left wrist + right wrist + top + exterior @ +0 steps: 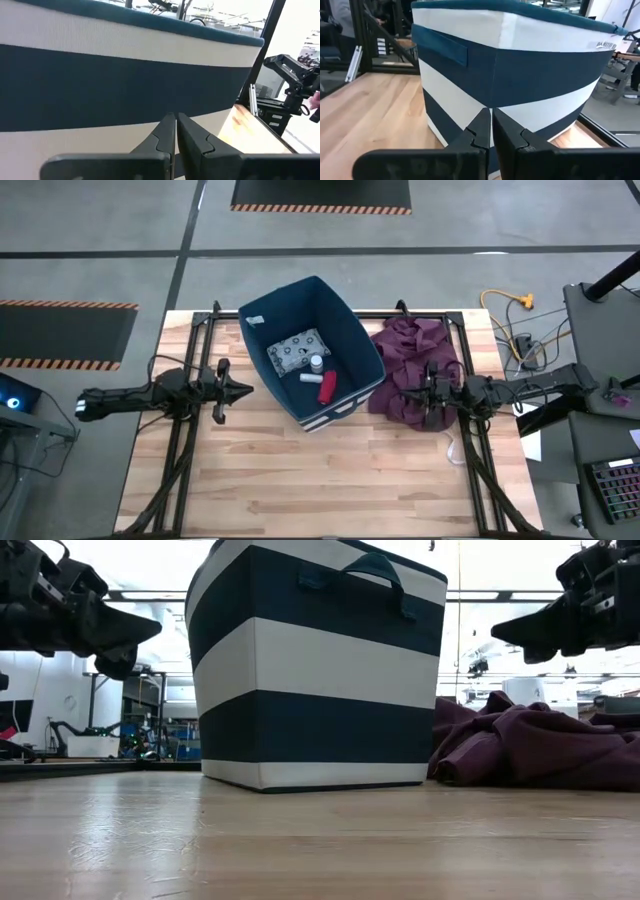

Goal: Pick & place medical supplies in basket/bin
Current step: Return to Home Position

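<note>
With supplies [325, 384] in the bin [350, 325], the left gripper [246, 390] at its nine o'clock and right gripper [403, 392] at three, both pressed together, should only park.

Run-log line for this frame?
left tool shut, beside bin | right tool shut, over maroon cloth | bin holds packet, red roll, white container, white cylinder

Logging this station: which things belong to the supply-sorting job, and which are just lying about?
Job: navy striped fabric bin; inside it, red cylindrical roll, small white cylinder, grey-white patterned packet, small white round container.
Lying about: crumpled maroon cloth beside the bin; yellow cable.
</note>
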### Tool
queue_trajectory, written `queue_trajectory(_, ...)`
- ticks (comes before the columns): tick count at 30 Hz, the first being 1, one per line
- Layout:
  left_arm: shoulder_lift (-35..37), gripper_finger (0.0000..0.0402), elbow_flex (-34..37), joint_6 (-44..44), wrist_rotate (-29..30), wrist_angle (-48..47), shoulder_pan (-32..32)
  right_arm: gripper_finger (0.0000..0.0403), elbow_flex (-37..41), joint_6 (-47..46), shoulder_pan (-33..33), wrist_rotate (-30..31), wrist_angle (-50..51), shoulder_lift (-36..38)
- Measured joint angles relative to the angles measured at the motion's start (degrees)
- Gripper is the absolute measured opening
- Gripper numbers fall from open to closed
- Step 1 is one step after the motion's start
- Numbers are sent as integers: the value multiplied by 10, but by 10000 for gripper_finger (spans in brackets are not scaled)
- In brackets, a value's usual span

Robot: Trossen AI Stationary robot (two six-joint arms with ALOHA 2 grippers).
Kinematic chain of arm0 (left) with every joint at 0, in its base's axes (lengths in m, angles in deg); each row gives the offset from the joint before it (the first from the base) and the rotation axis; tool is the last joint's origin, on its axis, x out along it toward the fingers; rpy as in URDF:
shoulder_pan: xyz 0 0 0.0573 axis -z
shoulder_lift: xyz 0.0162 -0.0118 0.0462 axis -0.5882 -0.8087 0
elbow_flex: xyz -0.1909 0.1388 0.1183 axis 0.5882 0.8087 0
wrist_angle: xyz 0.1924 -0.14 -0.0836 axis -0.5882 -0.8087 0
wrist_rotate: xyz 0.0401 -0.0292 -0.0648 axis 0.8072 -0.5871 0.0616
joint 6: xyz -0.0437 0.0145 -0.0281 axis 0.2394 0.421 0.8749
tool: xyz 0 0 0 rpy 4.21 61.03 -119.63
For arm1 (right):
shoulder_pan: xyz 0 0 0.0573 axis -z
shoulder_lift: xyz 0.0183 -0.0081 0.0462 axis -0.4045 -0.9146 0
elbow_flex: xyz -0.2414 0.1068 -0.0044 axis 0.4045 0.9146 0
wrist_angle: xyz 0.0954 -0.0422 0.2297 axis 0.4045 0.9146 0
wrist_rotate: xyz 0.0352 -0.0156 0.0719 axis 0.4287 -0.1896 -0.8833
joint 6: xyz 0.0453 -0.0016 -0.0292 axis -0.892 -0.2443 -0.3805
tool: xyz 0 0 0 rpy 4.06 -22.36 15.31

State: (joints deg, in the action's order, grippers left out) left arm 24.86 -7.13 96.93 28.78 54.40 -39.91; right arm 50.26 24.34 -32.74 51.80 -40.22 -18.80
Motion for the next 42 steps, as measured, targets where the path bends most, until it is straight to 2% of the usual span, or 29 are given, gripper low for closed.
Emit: queue_trajectory(42, -145, 0, 0, 0, 0, -2, 0, 8, 0, 4, 0, 1, -1, 0)
